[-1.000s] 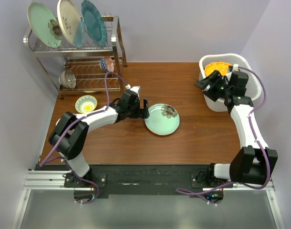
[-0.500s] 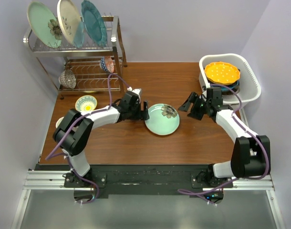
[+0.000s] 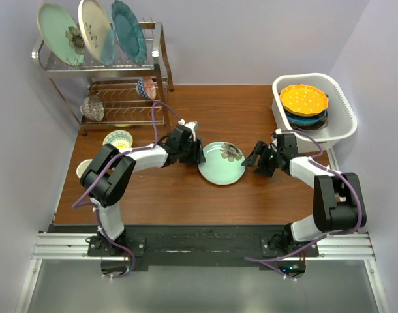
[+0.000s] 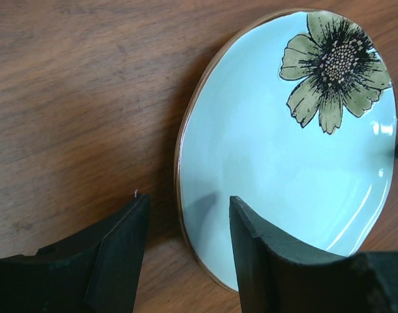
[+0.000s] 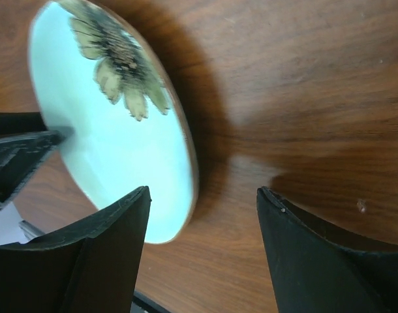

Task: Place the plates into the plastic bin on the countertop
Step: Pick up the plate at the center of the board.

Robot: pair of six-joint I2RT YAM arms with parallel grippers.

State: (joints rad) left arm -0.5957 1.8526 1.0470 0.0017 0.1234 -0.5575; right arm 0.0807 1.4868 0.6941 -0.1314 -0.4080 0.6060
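A pale blue-green plate with a flower print lies flat on the wooden table; it also shows in the left wrist view and the right wrist view. My left gripper is open and straddles the plate's left rim. My right gripper is open and empty, low by the plate's right rim. The white plastic bin at the back right holds a yellow scalloped plate on top of blue plates.
A chrome wire rack stands at the back left with three large upright plates on top. A small yellow-and-blue bowl sits in front of it. A white cup is near the table's left edge.
My right gripper has left the bin and come down and left to the flowered plate's right rim. My left gripper has edged right onto the plate's left rim.
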